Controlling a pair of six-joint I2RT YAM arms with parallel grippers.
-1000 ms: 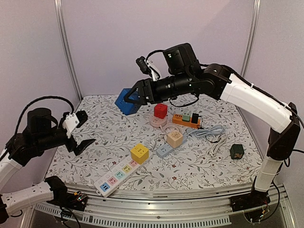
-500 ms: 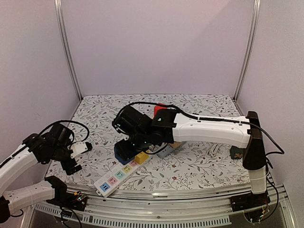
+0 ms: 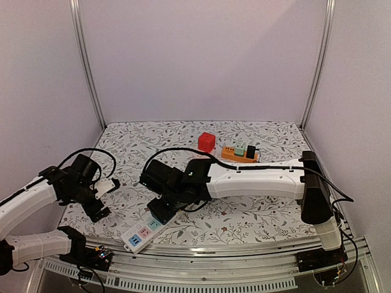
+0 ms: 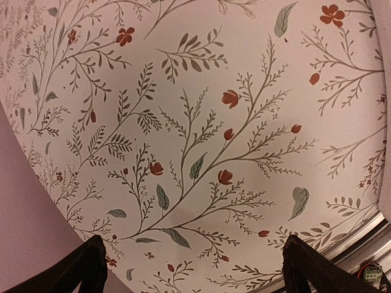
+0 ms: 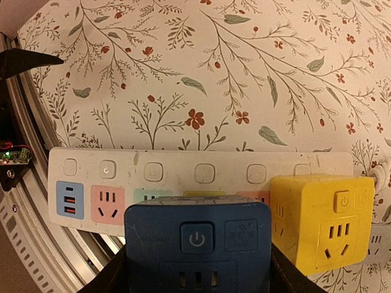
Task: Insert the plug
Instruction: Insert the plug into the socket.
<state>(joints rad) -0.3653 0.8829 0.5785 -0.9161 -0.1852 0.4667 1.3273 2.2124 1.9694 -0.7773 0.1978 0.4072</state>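
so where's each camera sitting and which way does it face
top: above and behind the bases, looking down over the table; left arm, right arm show
left wrist: on left arm, facing down at tablecloth; open left tool at bottom
right wrist: facing down at the power strip; right tool shut on the blue cube
shared: power strip, in top and right wrist
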